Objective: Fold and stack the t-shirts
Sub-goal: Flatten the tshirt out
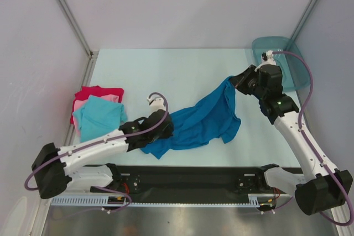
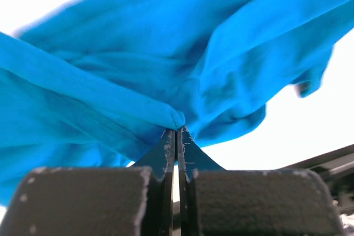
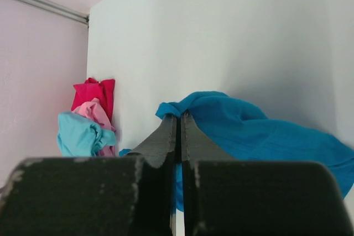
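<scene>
Left gripper point(image 2: 177, 131), jaws pressed together, pinches blue t-shirt point(image 1: 204, 121) at frame centre; right gripper point(image 3: 180, 116) likewise clamps its upper-right corner.

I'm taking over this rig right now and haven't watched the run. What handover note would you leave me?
Left end effector: shut, pinching a fold of the medium blue cloth t-shirt at its near-left end.
Right end effector: shut on the same shirt's far right corner.
The shirt lies rumpled and unfolded between them.
Done: light turquoise t-shirt, pink t-shirt and red t-shirt are stacked on the left side, turquoise on top.
Left to do: fold the blue one and add it to that stack.
</scene>
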Robot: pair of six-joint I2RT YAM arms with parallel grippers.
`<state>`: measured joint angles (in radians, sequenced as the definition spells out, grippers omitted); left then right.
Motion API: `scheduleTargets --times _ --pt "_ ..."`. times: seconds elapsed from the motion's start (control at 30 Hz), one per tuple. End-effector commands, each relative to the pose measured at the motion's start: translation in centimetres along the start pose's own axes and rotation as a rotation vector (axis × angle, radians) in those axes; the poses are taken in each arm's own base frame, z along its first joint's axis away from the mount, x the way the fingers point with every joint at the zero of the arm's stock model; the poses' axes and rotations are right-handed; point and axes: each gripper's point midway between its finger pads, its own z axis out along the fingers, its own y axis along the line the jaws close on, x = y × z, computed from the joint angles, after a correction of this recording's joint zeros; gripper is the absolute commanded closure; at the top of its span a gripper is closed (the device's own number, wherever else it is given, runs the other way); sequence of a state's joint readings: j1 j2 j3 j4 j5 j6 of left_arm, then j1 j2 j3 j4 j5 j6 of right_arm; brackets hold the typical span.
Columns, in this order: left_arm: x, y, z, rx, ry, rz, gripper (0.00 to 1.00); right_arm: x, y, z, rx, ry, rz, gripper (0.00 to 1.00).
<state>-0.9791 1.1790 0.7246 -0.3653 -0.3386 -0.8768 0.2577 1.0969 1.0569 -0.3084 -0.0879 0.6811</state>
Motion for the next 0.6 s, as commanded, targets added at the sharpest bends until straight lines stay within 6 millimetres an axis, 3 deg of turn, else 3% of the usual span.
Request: scheduleTargets --times 0.0,0.23,0.33,0.37,0.47,0.57 --pt "-5.1 -0.5 -3.8 -0.016 -0.149 0.019 1.0 -1.1 0.7 0.1 -0.032 -0.046 -0.002 1.0" --pt "-13.5 0.4 -9.0 -0.087 -0.356 0.008 1.0 -2.9 0.9 -0.9 -0.009 -0.106 -0.033 1.0" --pt "-17.6 1.0 -12.1 -0.111 -0.462 -0.009 1.0 -4.6 1.8 -2.1 -0.015 -0.147 -0.05 1.0" --pt "-19.5 0.4 -13.9 -0.092 -0.512 -0.026 1.0 -5.2 2.2 -2.8 -0.021 -0.164 -0.052 1.0" --pt "-22.0 -0.5 -17.3 -0.057 -0.585 -0.026 1.0 -6.5 3.5 -4.3 -0.044 -0.198 -0.054 1.0" --pt "-22.7 -0.5 -19.5 -0.021 -0.616 -0.034 1.0 -7.2 4.6 -5.8 -0.078 -0.218 -0.049 1.0"
